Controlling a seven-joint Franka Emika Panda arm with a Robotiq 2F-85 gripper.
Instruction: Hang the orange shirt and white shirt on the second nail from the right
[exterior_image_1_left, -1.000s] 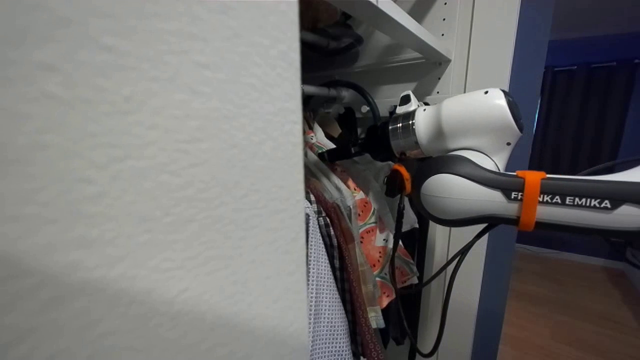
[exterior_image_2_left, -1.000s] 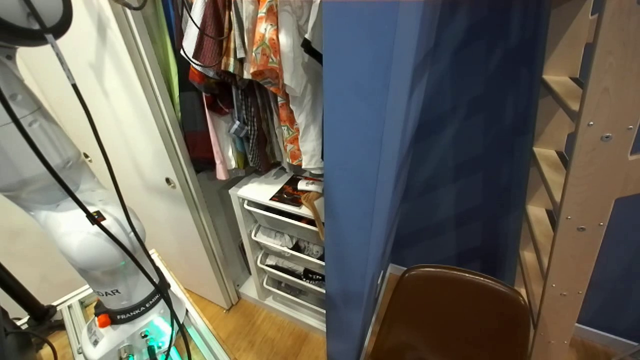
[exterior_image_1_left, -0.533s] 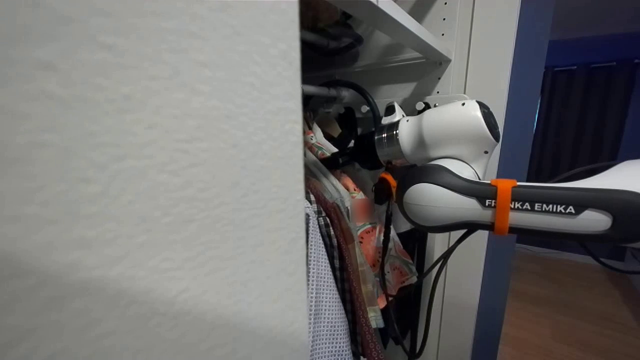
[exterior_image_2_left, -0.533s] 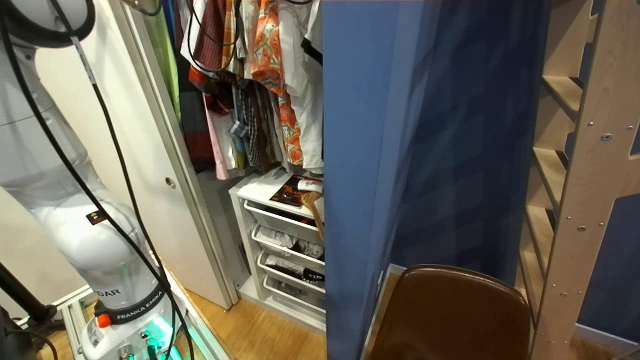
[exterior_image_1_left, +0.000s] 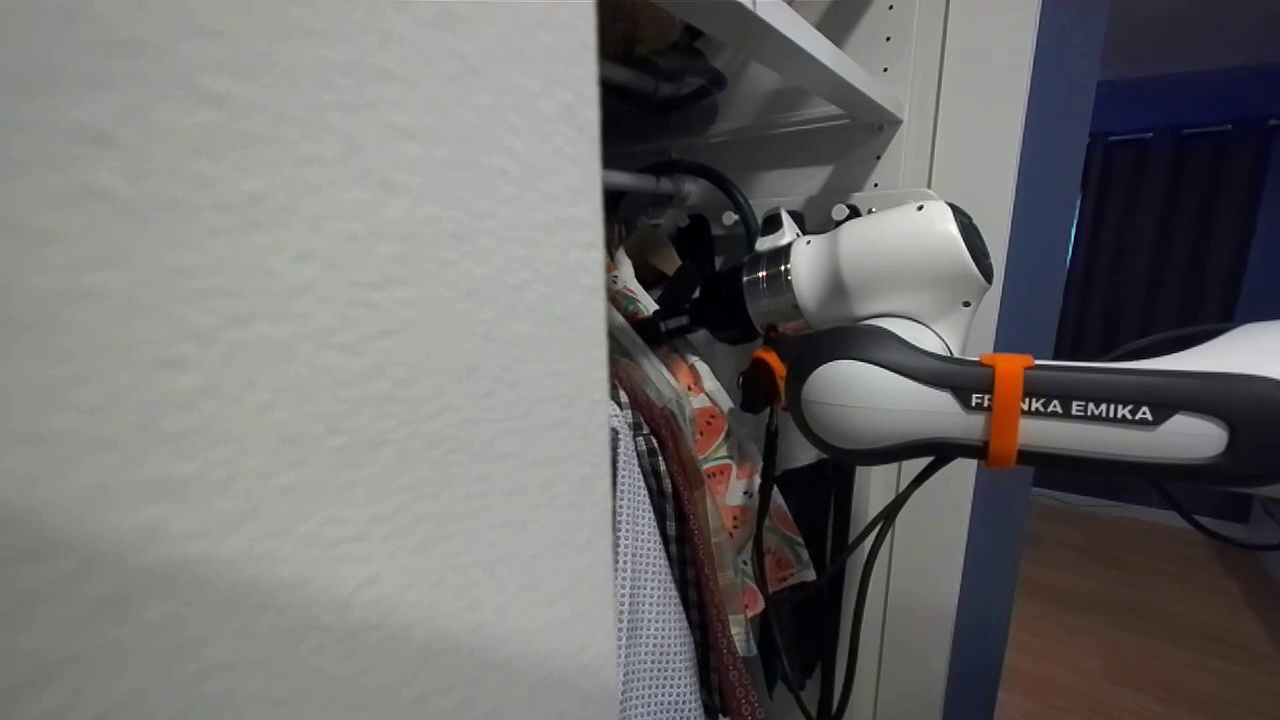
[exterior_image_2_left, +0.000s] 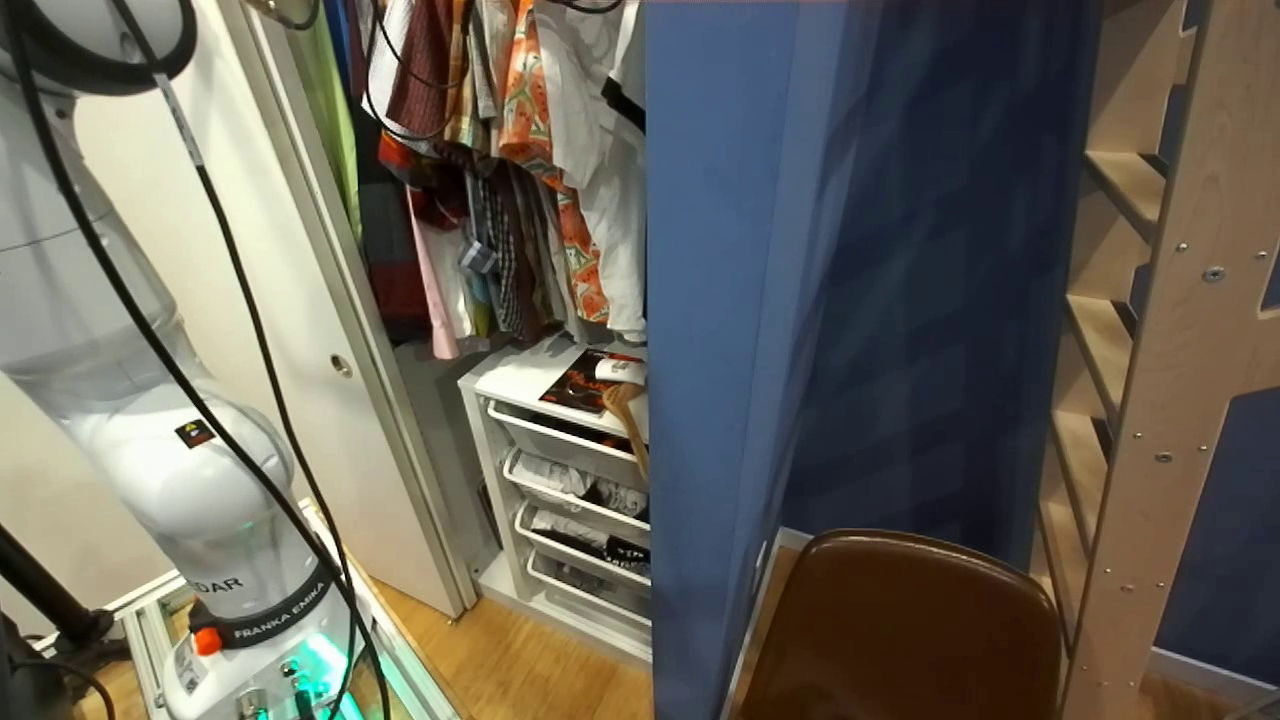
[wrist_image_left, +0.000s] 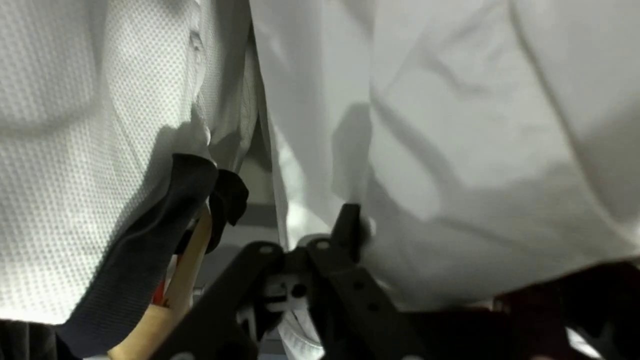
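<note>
The white shirt (wrist_image_left: 475, 125) fills most of the wrist view and hangs beside the orange shirt (exterior_image_2_left: 525, 90) in an exterior view. Watermelon print marks the orange shirt (exterior_image_1_left: 718, 470), below my gripper (exterior_image_1_left: 660, 316). Seen from the wrist, my gripper (wrist_image_left: 320, 232) lies against the white shirt with its jaws drawn near each other. One fingertip (wrist_image_left: 345, 225) shows before the cloth; its partner is hidden, so whether cloth is pinched cannot be told. Pale pegs (exterior_image_1_left: 730, 217), perhaps the nails, show on the back wall; the second from the right cannot be made out.
A pale dotted garment with a dark cuff (wrist_image_left: 150, 265) hangs close on the left of the wrist view. Other clothes (exterior_image_1_left: 680, 500) crowd the closet under a rod (exterior_image_1_left: 640, 182) and shelf (exterior_image_1_left: 820, 65). A drawer unit (exterior_image_2_left: 510, 372) stands below. Loose cables (exterior_image_1_left: 890, 520) hang from the arm.
My arm has moved deeper into the closet and slightly down, then nearly stopped. The jaws look narrower. Both shirts have shifted left in the last half second.
</note>
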